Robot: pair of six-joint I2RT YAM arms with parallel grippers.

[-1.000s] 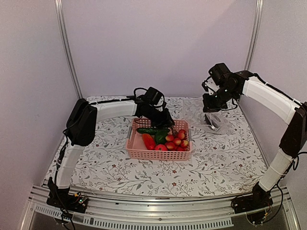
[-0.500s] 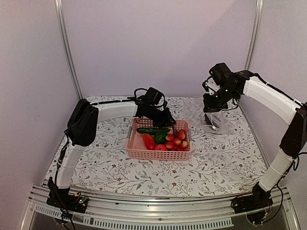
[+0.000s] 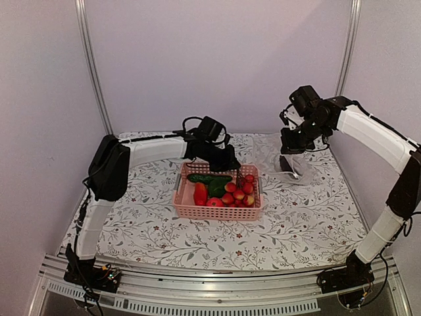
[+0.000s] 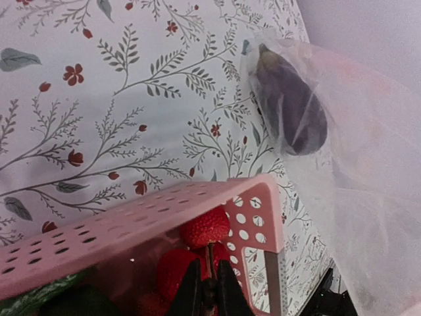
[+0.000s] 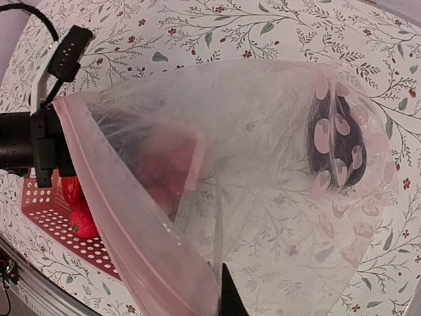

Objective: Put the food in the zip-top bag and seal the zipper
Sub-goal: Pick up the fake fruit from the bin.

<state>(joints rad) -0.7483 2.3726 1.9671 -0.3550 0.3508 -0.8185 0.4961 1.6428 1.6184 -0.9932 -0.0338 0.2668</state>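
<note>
My left gripper (image 4: pixel 209 289) reaches into the far right corner of the pink basket (image 3: pixel 217 212) and is shut on the thin stem of the cluster of small red fruits (image 4: pixel 205 227). The cucumber (image 3: pixel 209 178), the green pepper (image 3: pixel 216 189) and the red-orange pieces (image 3: pixel 200 193) lie in the basket too. To the right, my right gripper (image 3: pixel 289 150) is shut on the mouth edge of the zip-top bag (image 5: pixel 263 151) and holds it open towards the basket. The zipper (image 5: pixel 125 197) runs along that raised edge. The dark eggplant (image 5: pixel 339 141) lies deep inside the bag.
The basket stands in the middle of the flowered tablecloth (image 3: pixel 302 224), with its right end close to the bag's mouth. Metal frame posts (image 3: pixel 92 72) rise at the back corners, in front of pale walls. The left arm's cable (image 5: pixel 26 16) loops above the basket.
The left gripper's jaws have closed on the fruit cluster's stem and the cluster has shifted slightly left in the basket. The right arm and the bag have hardly moved.
</note>
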